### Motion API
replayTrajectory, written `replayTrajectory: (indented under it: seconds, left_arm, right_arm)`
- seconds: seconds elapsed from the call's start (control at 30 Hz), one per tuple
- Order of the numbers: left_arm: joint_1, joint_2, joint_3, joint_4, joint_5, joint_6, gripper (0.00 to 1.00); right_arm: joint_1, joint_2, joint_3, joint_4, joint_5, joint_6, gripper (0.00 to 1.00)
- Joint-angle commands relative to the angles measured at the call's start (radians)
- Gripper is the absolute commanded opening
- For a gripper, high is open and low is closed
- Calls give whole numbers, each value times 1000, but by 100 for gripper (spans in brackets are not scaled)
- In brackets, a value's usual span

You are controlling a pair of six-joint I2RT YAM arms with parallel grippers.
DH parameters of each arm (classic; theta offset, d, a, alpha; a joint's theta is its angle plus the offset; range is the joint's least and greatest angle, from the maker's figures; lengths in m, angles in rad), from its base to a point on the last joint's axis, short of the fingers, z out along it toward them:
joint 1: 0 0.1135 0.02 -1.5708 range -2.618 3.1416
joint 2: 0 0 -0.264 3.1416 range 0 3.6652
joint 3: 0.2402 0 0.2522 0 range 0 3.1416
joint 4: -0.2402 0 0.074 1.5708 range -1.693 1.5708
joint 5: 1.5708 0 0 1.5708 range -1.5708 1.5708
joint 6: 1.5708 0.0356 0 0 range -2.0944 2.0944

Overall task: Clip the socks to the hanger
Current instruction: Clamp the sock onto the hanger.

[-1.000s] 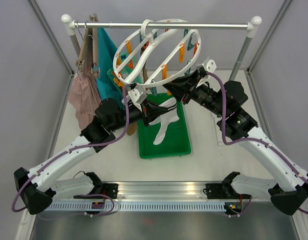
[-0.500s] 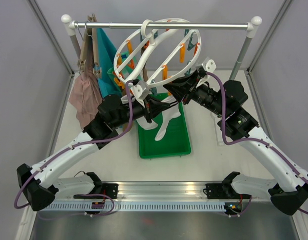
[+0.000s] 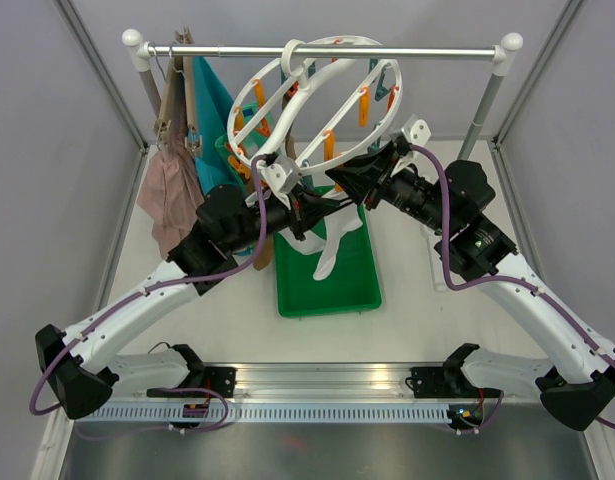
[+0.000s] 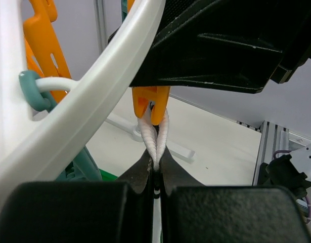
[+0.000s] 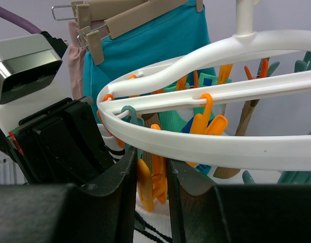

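The white ring hanger [image 3: 287,110] hangs tilted from the rail, with orange and teal pegs. My left gripper [image 3: 312,212] is shut on the cuff of a white sock with black stripes [image 3: 332,245], which dangles over the tray. In the left wrist view the cuff [image 4: 156,136] rises from my shut left gripper [image 4: 156,167] into the tips of an orange peg [image 4: 151,106]. My right gripper [image 3: 339,180] is shut on that orange peg [image 5: 152,185] under the ring [image 5: 206,147], with the striped cuff [image 5: 150,225] just below. A mint-teal sock [image 5: 178,119] hangs behind.
A green tray [image 3: 327,290] lies under the hanger. A large teal garment [image 3: 212,120] and a pink-beige garment [image 3: 167,195] hang on tan hangers [image 5: 125,15] at the rail's left end. The rail's posts [image 3: 487,100] stand at both back corners.
My left gripper has moved up and right with the white sock, bringing its cuff to the orange peg. The right gripper has stayed on the peg.
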Motion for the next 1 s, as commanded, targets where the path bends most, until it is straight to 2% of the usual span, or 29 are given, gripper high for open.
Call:
replayTrajectory:
  seconds: [0.0,0.97]
  left_arm:
    - [4,9,50,28,-19,35,2]
    - [4,-8,59,29,-62,61,2]
  right_arm:
    - [11,-7,30,-36,-56,-16,0]
    - [9,-13,14,-90,-30,-62,0]
